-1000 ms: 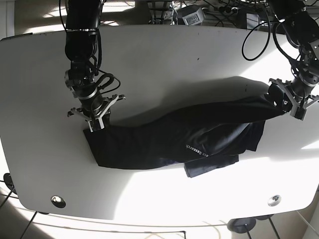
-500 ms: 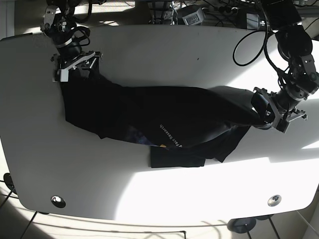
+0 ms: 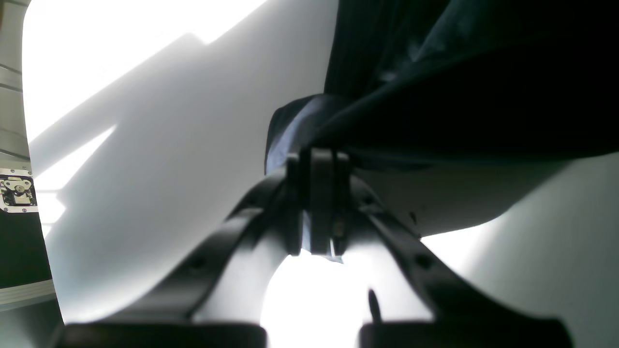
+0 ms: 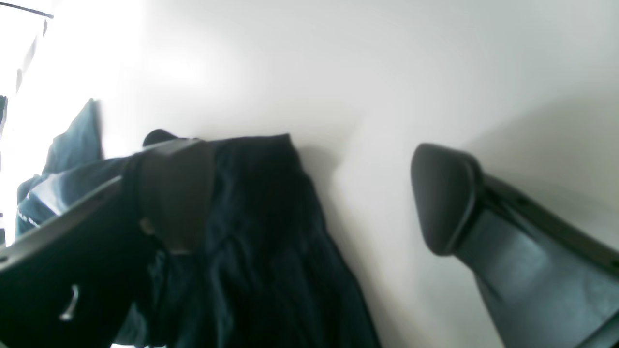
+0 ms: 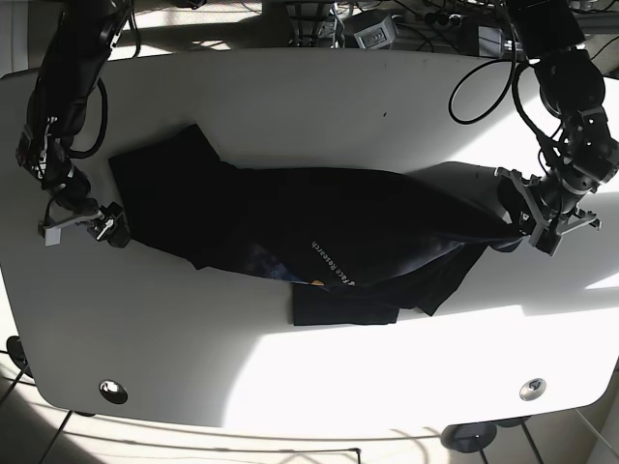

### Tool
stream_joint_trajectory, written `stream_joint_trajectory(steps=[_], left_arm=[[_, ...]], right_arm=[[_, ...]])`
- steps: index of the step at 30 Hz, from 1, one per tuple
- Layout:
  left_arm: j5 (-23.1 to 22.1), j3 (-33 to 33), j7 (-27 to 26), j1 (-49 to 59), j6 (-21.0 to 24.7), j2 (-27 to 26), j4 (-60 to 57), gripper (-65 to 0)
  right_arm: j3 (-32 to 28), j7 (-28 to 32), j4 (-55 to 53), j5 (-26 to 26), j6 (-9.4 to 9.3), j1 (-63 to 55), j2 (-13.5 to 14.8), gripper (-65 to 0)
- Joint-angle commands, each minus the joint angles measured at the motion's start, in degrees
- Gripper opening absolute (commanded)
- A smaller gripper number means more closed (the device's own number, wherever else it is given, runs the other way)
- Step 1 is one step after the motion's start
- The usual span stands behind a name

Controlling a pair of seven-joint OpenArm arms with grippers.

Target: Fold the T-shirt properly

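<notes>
I see the black T-shirt [image 5: 319,242] spread across the middle of the white table [image 5: 309,106] in the base view, running from a raised corner at upper left of centre to a bunched end at right; white lettering [image 5: 332,261] shows near its lower middle, and a folded flap [image 5: 343,307] sticks out below that at lower centre. My left gripper [image 5: 530,220] sits at the right edge of the frame, clamped on the shirt's right end; in the left wrist view the jaws are pressed together at frame centre with a pinch of dark fabric [image 3: 309,125] coming up out of them and the rest of the cloth filling the upper right. My right gripper [image 5: 82,224] is at the far left of the base view, just beside the shirt's left edge; in the right wrist view its jaws stand wide apart, one finger [image 4: 176,193] over the dark cloth at centre left, the other finger [image 4: 445,198] over bare table at right, nothing held between them. Cables and equipment [image 5: 377,24] line the top edge behind the table.
</notes>
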Motion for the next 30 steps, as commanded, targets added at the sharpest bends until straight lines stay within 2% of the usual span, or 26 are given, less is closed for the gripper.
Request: stream_joint_trajectory(steps=[1, 4, 5, 11, 14, 15, 16, 18, 20, 21, 22, 25, 27, 28, 30], left_arm=[[-0.49, -0.39, -1.02, -0.84, 0.14, -0.83, 0.8, -65.0], [-0.49, -0.39, -1.02, -0.84, 0.14, -0.83, 0.98, -65.0], [-0.49, -0.39, -1.02, -0.84, 0.14, -0.83, 0.89, -65.0], [-0.49, -0.39, -1.02, -0.84, 0.14, -0.83, 0.8, -65.0], [-0.49, -0.39, -1.02, -0.84, 0.14, -0.83, 0.8, -65.0], [-0.4, -0.39, -1.02, -0.84, 0.14, -0.83, 0.8, -65.0], [-0.31, -0.39, -1.02, -0.84, 0.14, -0.83, 0.8, -65.0], [-0.31, -0.39, -1.02, -0.84, 0.14, -0.83, 0.8, -65.0], [-0.22, -0.39, -1.02, -0.84, 0.14, -0.83, 0.8, -65.0], [-0.22, -0.39, -1.02, -0.84, 0.14, -0.83, 0.8, -65.0], [-0.49, -0.39, -1.02, -0.84, 0.14, -0.83, 0.89, -65.0], [-1.01, -0.39, -0.67, -0.57, 0.14, -0.83, 5.46, -65.0], [-5.15, -0.57, 2.14, -0.48, 0.14, -0.13, 10.56, -65.0], [-6.9, -0.57, 3.9, -0.57, 0.14, -0.13, 11.26, -65.0], [-9.63, -1.09, 5.4, -0.75, 0.14, -0.13, 11.26, -65.0]], right_arm=[[0.22, 1.02, -2.8, 1.21, 3.03, 1.69, 1.66, -4.6], [0.05, 1.02, -3.07, 1.21, 4.17, 0.46, 0.25, -4.6], [-1.18, 1.02, -2.89, 1.21, 4.17, -0.68, -1.07, -4.6], [-8.04, 1.02, 1.41, 1.21, 3.73, -1.82, -4.94, -4.6], [-8.22, 1.02, 1.68, 1.21, 3.65, -1.91, -5.38, -5.4], [-8.22, 1.02, 1.68, 1.21, 3.65, -1.91, -5.99, -8.1], [-8.22, 1.02, 1.68, 1.21, 3.65, -1.91, -6.26, -15.7], [-8.22, 1.02, 1.68, 1.21, 3.65, -2.0, -6.26, -41.1], [-8.22, 1.02, 1.68, 1.21, 3.65, -2.09, -6.26, -59.1], [-8.22, 1.02, 1.68, 1.21, 3.65, -2.18, -6.17, -63.6], [-8.22, 0.93, 1.68, 1.21, 3.65, -2.35, -6.17, -61.0], [-7.86, 0.67, 8.45, 1.57, 3.56, -6.22, -5.73, -63.1], [-7.78, 0.58, 19.52, 1.83, 3.47, -12.11, -5.64, -63.1], [-7.69, 0.58, 24.1, 1.83, 2.85, -14.66, -5.55, -63.1], [-7.07, 0.58, 33.33, 1.74, -0.66, -20.11, -5.46, -63.1]])
